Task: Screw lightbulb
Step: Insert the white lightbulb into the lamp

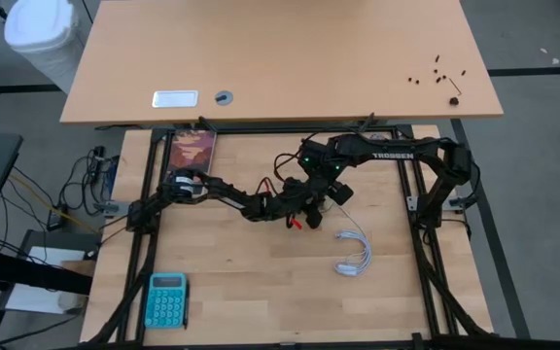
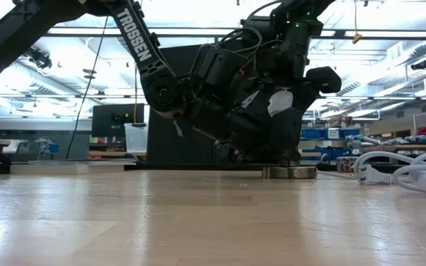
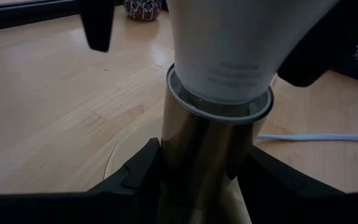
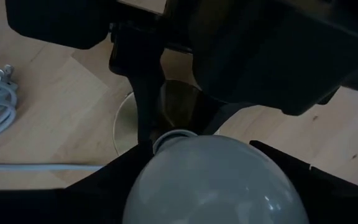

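Both arms meet over the middle of the wooden table (image 1: 261,282), their wrists crowded so close together that from above they read as one dark knot. The left gripper (image 3: 197,186) is down low, its two dark fingers (image 3: 138,171) clamped on either side of the brass-coloured socket (image 3: 204,155), holding the upright barrel between them. The lightbulb (image 3: 241,43) stands dome-up in that socket, its white neck sunk into the grey collar at the rim. The right gripper (image 4: 210,180) comes at it from above; its fingers (image 4: 114,174) sit on either side of the frosted dome, close against the glass, though I cannot tell whether they actually pinch it or stand just off it. From table height the flat round base of the socket (image 2: 289,172) rests on the wood beneath the mass of both arms. A white cable (image 1: 355,253) lies coiled just beside the grippers, toward the right side of the table. A turquoise calculator (image 1: 166,299) sits well apart near the front left corner, and a book with a reddish cover (image 1: 192,151) lies at the back left.
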Tool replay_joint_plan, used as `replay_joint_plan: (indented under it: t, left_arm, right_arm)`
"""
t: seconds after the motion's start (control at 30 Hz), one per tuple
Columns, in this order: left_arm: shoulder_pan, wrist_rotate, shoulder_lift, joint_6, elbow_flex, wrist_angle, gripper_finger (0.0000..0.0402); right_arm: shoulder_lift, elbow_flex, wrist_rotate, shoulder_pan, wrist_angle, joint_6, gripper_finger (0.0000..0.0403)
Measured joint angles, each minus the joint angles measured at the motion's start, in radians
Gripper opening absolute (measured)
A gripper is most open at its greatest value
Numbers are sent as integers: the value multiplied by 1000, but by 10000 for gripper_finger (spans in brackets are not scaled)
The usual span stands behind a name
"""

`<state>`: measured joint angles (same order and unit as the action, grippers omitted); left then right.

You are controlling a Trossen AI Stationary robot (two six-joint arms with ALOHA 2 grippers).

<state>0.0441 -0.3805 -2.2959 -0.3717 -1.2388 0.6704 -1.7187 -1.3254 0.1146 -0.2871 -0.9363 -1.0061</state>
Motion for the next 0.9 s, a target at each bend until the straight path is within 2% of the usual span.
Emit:
replay_joint_plan:
  t: [0.2,0.5,0.73,0.9]
  left_arm:
    - [0,1,0,1,0,0,178]
    - [0,-6,0,-15,-1,0,178]
    - [0,-23,0,-29,-1,-1,178]
    - [-1,-27,0,-28,0,-2,178]
  right_arm:
    - [0,0,0,6,-2,46,275]
    - [0,0,-15,10,-6,243,263]
    - [1,0,-21,30,-12,378,280]
    - [1,0,-26,45,-7,523,272]
